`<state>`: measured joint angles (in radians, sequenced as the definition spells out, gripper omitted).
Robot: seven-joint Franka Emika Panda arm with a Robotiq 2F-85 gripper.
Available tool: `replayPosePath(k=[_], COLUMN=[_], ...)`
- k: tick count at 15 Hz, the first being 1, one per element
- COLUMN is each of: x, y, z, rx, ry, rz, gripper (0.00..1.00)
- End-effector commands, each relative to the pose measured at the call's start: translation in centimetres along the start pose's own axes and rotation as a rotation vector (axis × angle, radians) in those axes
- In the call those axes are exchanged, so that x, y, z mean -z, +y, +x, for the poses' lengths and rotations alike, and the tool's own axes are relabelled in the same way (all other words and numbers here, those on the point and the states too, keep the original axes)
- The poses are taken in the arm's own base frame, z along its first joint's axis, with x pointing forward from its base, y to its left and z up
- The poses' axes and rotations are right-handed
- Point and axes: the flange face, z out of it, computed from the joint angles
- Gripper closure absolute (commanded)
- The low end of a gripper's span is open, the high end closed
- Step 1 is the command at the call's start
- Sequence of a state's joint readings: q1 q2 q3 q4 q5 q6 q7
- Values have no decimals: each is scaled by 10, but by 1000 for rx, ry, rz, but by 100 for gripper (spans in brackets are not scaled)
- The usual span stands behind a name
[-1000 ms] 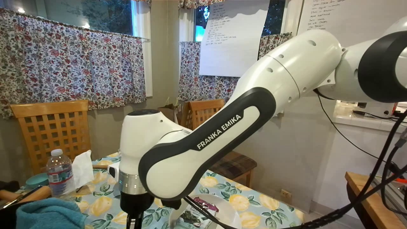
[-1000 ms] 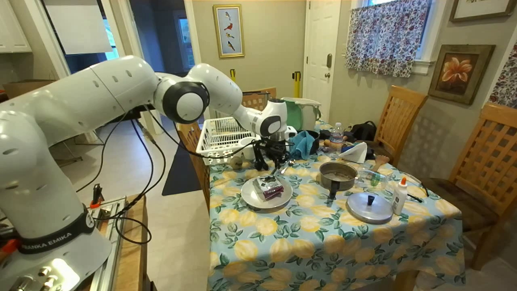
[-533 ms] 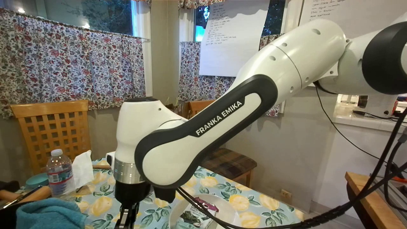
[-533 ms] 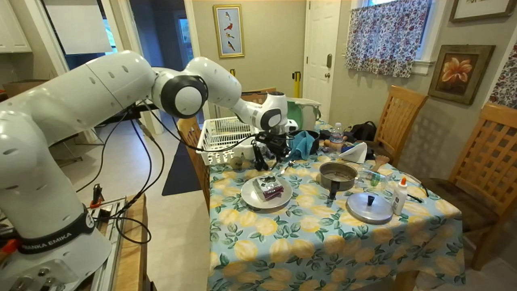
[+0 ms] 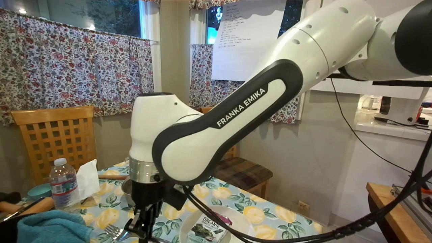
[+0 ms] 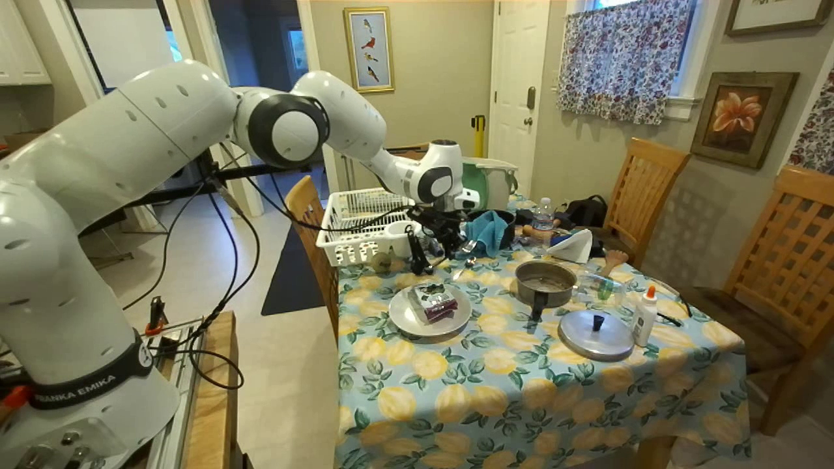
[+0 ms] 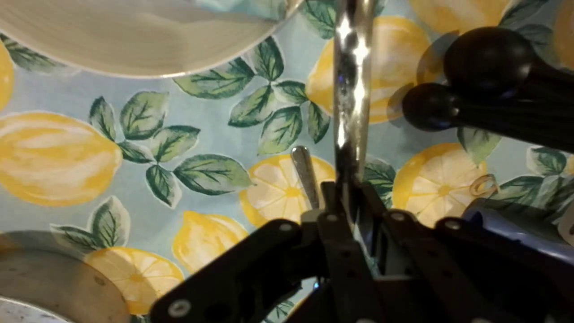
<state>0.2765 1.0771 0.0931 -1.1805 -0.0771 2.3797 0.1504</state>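
Fork (image 7: 353,80) is clamped in the pincer (image 7: 351,192) rn, up abv the desk (image 6: 521,384), roughly btwn plate (image 7: 125,49) & blue towel (image 6: 487,233).

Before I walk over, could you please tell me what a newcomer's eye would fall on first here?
Most likely the big white arm spanning both exterior views, its gripper closed on a shiny fork. The bright lemon-print tablecloth beneath would come next, then the pale plate on it, bearing a packet.
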Motion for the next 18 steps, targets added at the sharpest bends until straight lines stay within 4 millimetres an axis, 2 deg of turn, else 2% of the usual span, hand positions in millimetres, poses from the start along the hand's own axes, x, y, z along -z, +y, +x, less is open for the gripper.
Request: replayPosePath(k=[1, 10, 14, 18], x=[18, 21, 36, 46], y=[7, 31, 40, 52], z=[-28, -98, -115, -136], rx=[-138, -397, -510, -567], ry=[11, 99, 180, 182], rz=[-3, 7, 82, 88], gripper=[96, 96, 96, 96])
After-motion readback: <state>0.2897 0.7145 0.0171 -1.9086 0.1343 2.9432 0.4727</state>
